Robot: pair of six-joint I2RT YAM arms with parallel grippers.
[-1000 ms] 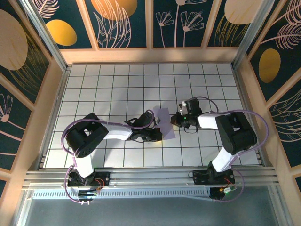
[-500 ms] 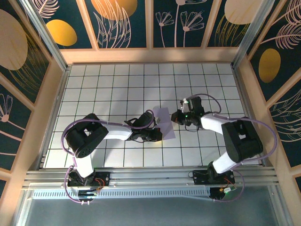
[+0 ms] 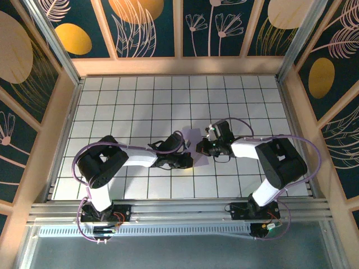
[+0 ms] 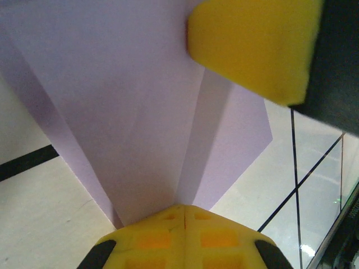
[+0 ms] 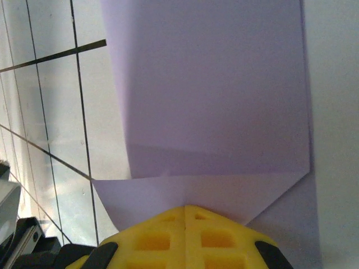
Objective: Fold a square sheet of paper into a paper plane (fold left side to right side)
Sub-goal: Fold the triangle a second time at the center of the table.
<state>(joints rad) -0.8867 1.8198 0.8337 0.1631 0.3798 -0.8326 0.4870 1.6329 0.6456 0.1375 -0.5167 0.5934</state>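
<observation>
Meeting tip to tip over the square sheet of paper [image 5: 213,84], creased into angled flaps at the middle of the tiled table [image 3: 140,101]: left gripper [image 4: 185,210] and right gripper [image 5: 185,208], both clenched shut, touching the lavender sheet.

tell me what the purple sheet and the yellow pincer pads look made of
Purple sheet: thin matte paper, judging by the sharp creases and flat folded flaps. Yellow pads: probably moulded matte plastic or rubber, given the square recessed grid; which of the two can't be told.
</observation>
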